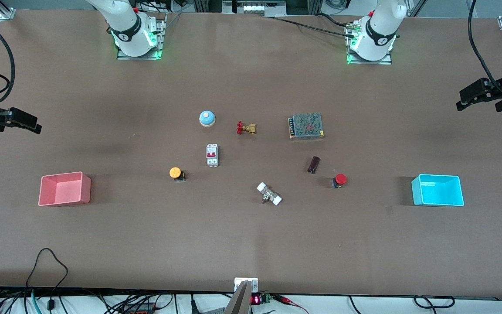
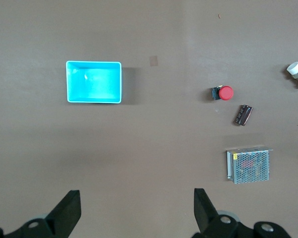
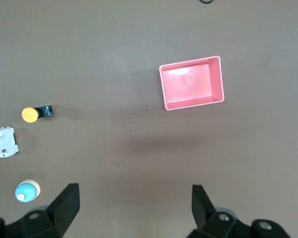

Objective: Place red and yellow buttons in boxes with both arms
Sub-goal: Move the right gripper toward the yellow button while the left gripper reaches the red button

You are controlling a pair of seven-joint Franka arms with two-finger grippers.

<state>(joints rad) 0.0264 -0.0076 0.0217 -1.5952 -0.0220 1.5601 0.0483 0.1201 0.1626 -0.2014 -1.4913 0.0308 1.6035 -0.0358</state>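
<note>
Nothing picked yet: left gripper (image 2: 134, 213) hangs spread wide & empty over the table's left-arm edge, right gripper (image 3: 134, 210) likewise over the right-arm edge. Red button (image 1: 340, 180) sits mid-table between the dark cylinder (image 1: 314, 164) & cyan box (image 1: 437, 190); yellow button (image 1: 176, 173) sits near the white breaker (image 1: 212, 155), pink box (image 1: 64, 188) toward the right-arm edge. Best approach, imo: each arm drops straight over its nearer button, jaws straddling the cap w/o clipping neighbours.

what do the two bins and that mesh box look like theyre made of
Pink bin and cyan bin: probably moulded plastic, with uniform colour, thin walls and a soft sheen inside. Mesh box: likely bare metal, with a silvery perforated cover; the finish looks dull.
</note>
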